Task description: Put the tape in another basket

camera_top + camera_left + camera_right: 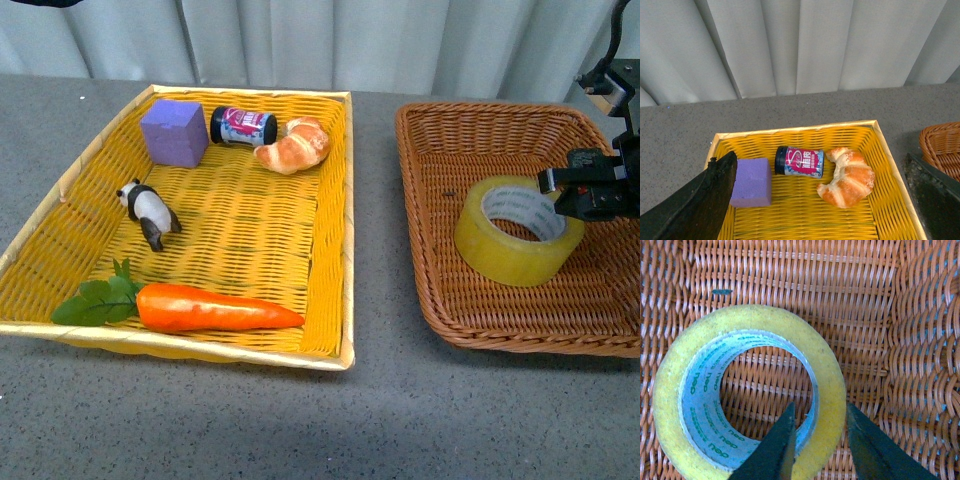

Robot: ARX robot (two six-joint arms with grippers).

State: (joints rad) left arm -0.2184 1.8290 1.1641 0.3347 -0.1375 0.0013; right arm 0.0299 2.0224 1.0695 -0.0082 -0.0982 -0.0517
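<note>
The wide roll of translucent yellowish packing tape [518,243] lies flat, mid-floor in the dark brown woven wicker basket [430,130]. Green "deli" print repeats round its pale core. The right gripper [820,407] straddles the roll's wall, one finger inside and one outside; it is opening, not clamping. The left gripper [818,156] gapes wide.

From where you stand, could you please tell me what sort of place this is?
Likely a staged robot-practice tabletop: a grey table before a pale curtain, a yellow basket holding a toy carrot and panda.
</note>
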